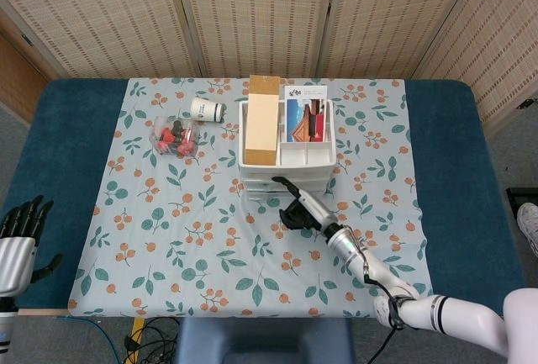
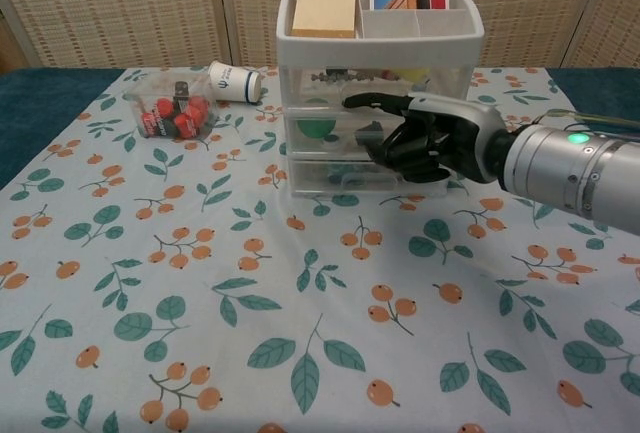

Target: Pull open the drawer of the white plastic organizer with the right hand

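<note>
One white organizer (image 2: pixel 380 73), three drawers (image 2: pixel 330 128) closed, right robot hand (image 2: pixel 425 143) partly curled empty, left robot hand (image 1: pixel 21 234) released.

White cup (image 1: pixel 207 110); boxed red items (image 1: pixel 173 138)

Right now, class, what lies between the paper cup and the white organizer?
Only bare floral cloth lies between the paper cup and the white organizer, as the head view shows.
</note>
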You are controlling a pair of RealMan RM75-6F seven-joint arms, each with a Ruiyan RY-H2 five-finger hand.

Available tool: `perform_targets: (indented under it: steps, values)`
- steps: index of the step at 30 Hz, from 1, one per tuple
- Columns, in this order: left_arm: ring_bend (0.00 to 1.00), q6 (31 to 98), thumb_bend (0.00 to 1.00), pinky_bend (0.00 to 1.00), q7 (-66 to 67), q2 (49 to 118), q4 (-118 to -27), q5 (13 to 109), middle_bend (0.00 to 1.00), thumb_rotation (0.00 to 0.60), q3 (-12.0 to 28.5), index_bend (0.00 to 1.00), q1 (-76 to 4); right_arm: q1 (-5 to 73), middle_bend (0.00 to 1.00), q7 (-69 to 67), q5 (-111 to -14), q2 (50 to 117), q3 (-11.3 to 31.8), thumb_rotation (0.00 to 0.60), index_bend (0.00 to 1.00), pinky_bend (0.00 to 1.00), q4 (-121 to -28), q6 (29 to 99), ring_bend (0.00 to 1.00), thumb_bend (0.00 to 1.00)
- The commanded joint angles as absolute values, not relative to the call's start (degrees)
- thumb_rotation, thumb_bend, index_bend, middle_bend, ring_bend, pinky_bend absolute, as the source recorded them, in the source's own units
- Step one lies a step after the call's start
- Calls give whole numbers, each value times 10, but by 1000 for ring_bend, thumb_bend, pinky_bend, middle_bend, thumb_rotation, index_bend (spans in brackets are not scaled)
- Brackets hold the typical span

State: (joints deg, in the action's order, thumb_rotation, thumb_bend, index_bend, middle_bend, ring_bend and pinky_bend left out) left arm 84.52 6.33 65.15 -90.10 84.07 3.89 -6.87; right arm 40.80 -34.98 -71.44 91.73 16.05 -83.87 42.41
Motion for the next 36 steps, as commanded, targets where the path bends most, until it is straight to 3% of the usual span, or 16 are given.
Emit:
perform_targets:
  steps: [1, 8, 36]
  values:
    - [0, 846, 220, 73, 64, 651, -902, 841, 0, 600, 39, 24, -68, 410, 1000, -354, -717, 917, 160, 600, 123, 1000, -836, 422, 1000, 644]
    - [0, 842, 220, 73, 70, 650, -907, 837, 0, 600, 38, 24, -69, 410, 1000, -362, -723, 912, 157, 600, 211, 1000, -839, 425, 1000, 661]
    - [0, 834, 220, 73, 78, 652, -911, 838, 0, 600, 33, 24, -73, 363, 1000, -350, -770, 889, 98, 600, 214, 1000, -905, 489, 1000, 661]
